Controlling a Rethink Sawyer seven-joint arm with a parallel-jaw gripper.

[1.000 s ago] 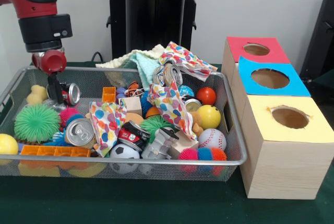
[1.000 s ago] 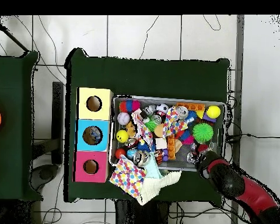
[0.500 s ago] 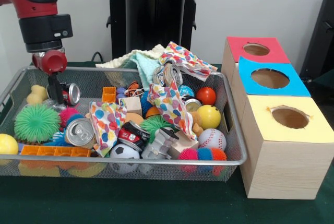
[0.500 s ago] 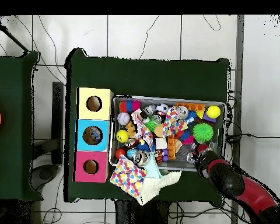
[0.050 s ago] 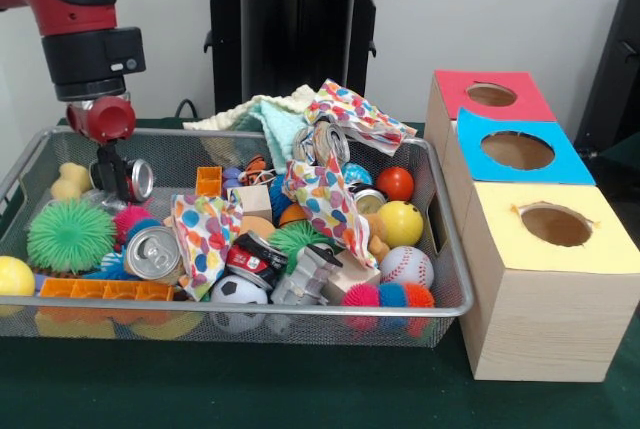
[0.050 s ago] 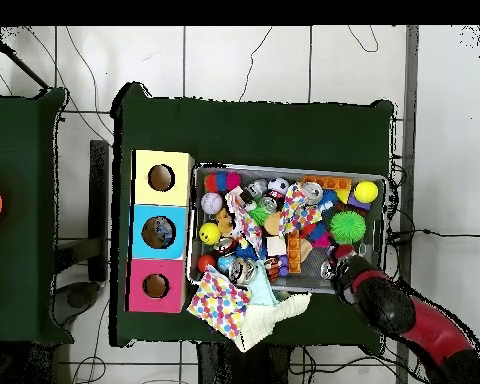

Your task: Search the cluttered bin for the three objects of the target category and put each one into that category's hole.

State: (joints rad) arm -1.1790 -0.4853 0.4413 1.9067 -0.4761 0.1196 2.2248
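A wire bin holds a jumble of toys. Several drink cans lie in it: a silver one at the front left, a red and black one near the middle, and one at the back left. My gripper hangs down right against that back-left can, partly hiding its left side. In the overhead view the gripper sits at the bin's lower right corner. Beside the bin stand three boxes with round holes: red, blue and yellow.
Spiky green balls, a baseball, a yellow ball, orange blocks and spotted cloths crowd the bin. More cloth spills over the bin's edge. The table is covered in dark green.
The arm has shifted slightly to the right in the front view, staying against the back-left can. The bin's contents have not moved.
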